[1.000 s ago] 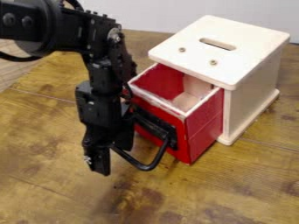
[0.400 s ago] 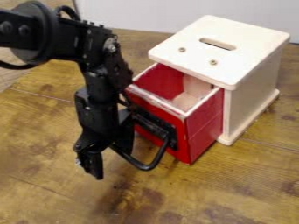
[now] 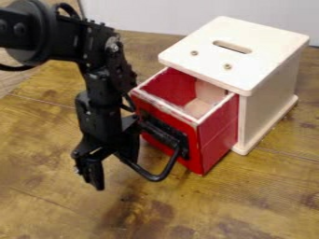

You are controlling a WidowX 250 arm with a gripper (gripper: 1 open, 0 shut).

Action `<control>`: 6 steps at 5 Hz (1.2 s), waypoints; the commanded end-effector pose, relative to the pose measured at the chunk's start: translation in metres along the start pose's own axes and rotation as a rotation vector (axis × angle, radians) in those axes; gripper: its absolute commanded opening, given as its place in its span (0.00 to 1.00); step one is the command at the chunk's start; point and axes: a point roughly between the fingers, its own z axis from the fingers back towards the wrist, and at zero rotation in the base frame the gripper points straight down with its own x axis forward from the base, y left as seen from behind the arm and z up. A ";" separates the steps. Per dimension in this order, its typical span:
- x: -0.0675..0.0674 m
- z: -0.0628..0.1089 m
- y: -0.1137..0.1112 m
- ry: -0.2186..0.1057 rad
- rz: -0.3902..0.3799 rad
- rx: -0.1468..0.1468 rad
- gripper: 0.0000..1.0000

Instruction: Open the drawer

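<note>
Moved arm and unmoved drawer: your black arm (image 3: 103, 67) has shifted slightly toward the left of the view since the first frame, and the red drawer (image 3: 200, 117) sits as far out of its casing as before.
Wooden surface: you have brown, grained boards (image 3: 268, 201) under everything, with darker knots and streaks.
Cream-white casing: your cube (image 3: 266, 93) stands upright on the boards, with a slot and two round, brassy fittings on top.
Drawer position: you see it pulled partly out of the casing's front, toward the arm.
Drawer look: its side is glossy red, its upper rim pale, and you can look down into an open box with a red inner wall and a pale patch inside.
Black front panel: it covers part of the red face nearest you (image 3: 165, 133).
Loop handle: you have a thick, rounded black bar (image 3: 171, 166) curving out from that panel.
Hand: its fingers (image 3: 112, 166) stand apart beside the handle; you cannot tell whether they touch it.
</note>
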 end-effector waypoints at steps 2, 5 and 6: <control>0.050 0.033 -0.008 -0.029 0.017 -0.110 0.00; 0.067 0.034 -0.013 -0.036 -0.020 -0.113 0.00; 0.075 0.037 -0.019 -0.036 0.005 -0.112 0.00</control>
